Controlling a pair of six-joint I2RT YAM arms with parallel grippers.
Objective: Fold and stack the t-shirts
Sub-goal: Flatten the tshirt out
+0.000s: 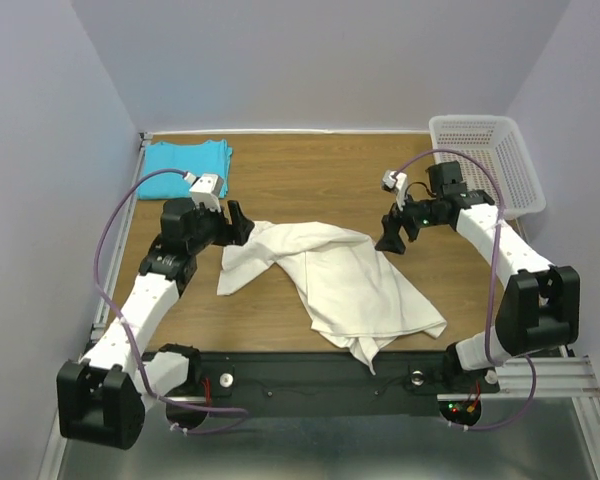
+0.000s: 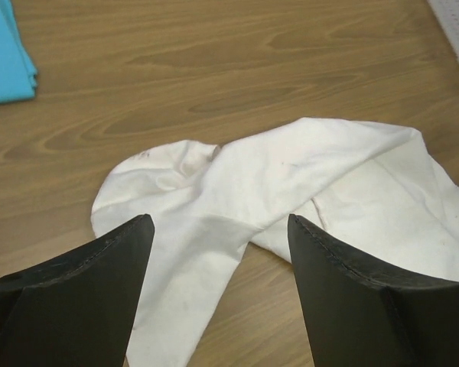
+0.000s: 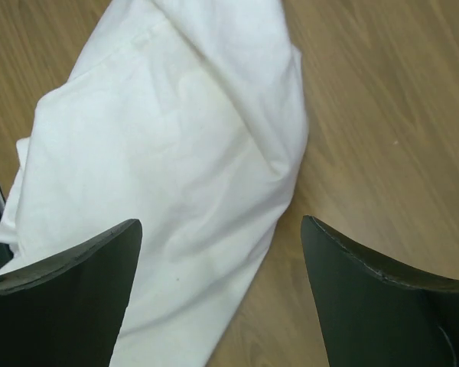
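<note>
**Wooden table, two shirts and a basket**

The wood-grain table (image 1: 310, 180) carries a cream t-shirt (image 1: 330, 275), crumpled and unfolded across its centre. One lobe reaches toward nine o'clock, and the widest part spreads toward five o'clock (a corner there overlaps the black rail (image 1: 300, 375) along the near edge). In the far corner at about eleven o'clock, a turquoise t-shirt (image 1: 185, 165) lies folded flat. At about two o'clock stands a white perforated basket (image 1: 500, 170), well apart from both shirts.

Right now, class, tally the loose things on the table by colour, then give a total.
Cream: 1, the cream t-shirt
Turquoise: 1, the turquoise t-shirt
White: 1, the basket
Total: 3
</note>
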